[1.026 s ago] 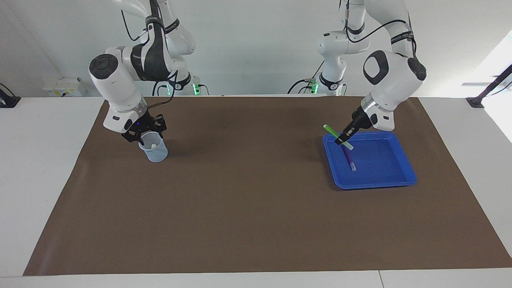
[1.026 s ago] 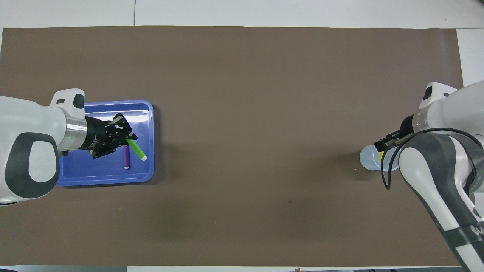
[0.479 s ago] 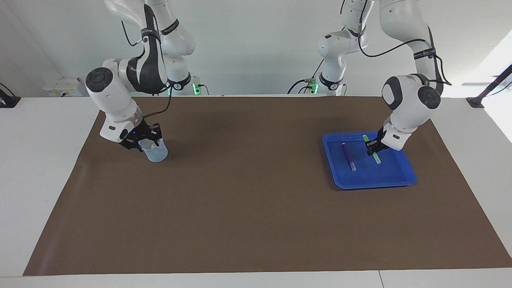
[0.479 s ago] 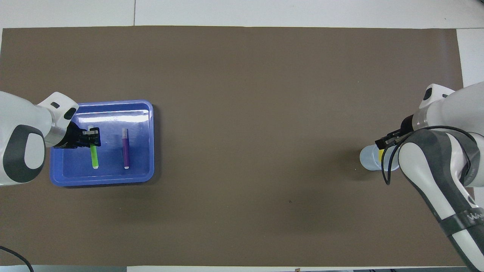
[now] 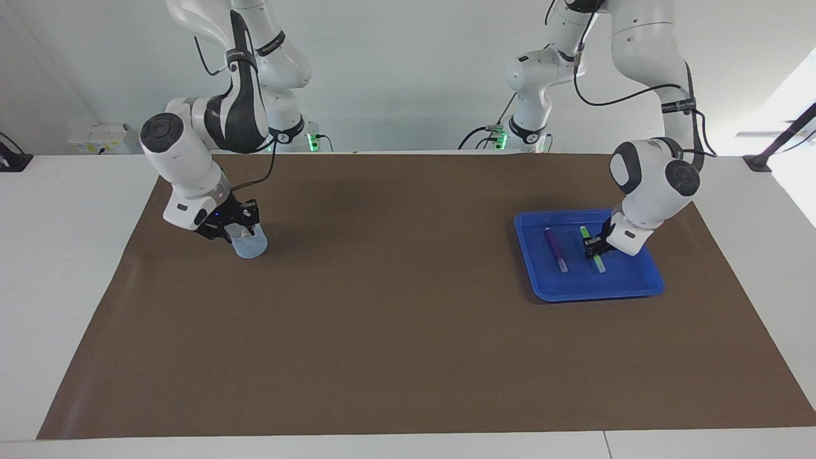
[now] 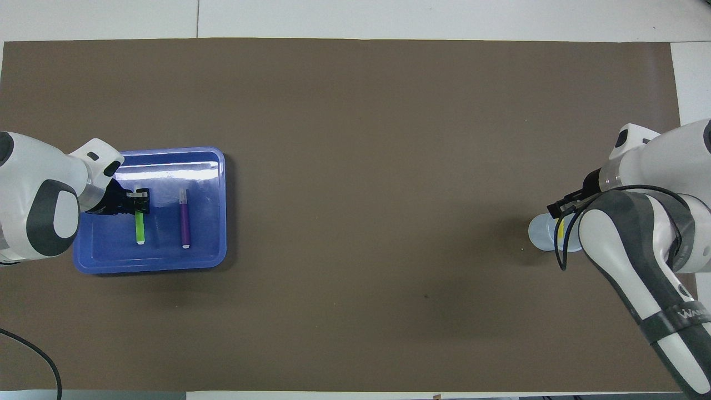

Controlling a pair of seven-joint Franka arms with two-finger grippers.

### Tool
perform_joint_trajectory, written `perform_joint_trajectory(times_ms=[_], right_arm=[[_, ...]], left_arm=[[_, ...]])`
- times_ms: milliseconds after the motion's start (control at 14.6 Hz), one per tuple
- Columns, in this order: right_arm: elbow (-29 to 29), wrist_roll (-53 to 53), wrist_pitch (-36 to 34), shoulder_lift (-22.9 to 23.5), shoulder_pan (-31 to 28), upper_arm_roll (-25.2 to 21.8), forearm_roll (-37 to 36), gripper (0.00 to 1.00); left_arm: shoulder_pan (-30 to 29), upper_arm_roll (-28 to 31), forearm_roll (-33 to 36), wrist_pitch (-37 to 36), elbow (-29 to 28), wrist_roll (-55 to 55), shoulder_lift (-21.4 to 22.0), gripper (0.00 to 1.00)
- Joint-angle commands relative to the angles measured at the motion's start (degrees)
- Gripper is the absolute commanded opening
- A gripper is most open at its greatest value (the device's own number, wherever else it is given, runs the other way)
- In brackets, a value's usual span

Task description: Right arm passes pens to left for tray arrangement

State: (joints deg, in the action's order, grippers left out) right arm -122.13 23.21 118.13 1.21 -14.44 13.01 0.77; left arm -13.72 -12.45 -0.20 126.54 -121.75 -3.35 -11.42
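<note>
The blue tray [image 5: 593, 295] [image 6: 150, 266] sits toward the left arm's end of the table. A purple pen [image 5: 554, 248] [image 6: 184, 219] lies flat in it. Beside that pen, my left gripper [image 5: 594, 247] [image 6: 139, 201] is shut on the green pen [image 5: 600, 264] [image 6: 139, 229], held low in the tray and parallel to the purple one. At the right arm's end, my right gripper [image 5: 237, 224] [image 6: 561, 211] reaches down into the mouth of a small translucent cup [image 5: 252, 247] [image 6: 537, 232]. The yellow pen [image 6: 561, 228] stands in that cup, mostly hidden by the arm.
A brown mat [image 5: 395, 319] covers most of the white table. My two white arms with green base lights [image 5: 312, 141] [image 5: 502, 137] stand at the robots' edge. A black cable [image 6: 33, 355] attached to the left arm hangs near its corner.
My left gripper swung the green pen from across the purple pen to beside it and lowered it into the tray. My right gripper sank deeper over the cup.
</note>
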Motion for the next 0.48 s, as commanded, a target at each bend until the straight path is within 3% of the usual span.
perform_joint_trajectory(times_ms=[0,274,342,410], right_arm=[[-1.7,-1.1,0.9,-0.9,-0.1,0.3,-0.5,0.48],[-1.7,-1.1,0.6,-0.9,-0.1,0.3,-0.5,0.40],[-1.7,-1.1,0.4,-0.9,-0.1,0.3,-0.5,0.34],[-1.7,-1.1,0.3,-1.0,-0.1,0.3,-0.5,0.32]], left_arm=[[0.3,0.1,1.3,0.2,0.7,0.2,-0.5,0.00],[0.3,0.1,1.3,1.0,0.5,0.1,-0.5,0.00],[0.3,0.1,1.3,1.0,0.4,0.0,-0.5,0.68],[0.2,0.1,1.3,1.0,0.3,0.1,-0.5,1.00]])
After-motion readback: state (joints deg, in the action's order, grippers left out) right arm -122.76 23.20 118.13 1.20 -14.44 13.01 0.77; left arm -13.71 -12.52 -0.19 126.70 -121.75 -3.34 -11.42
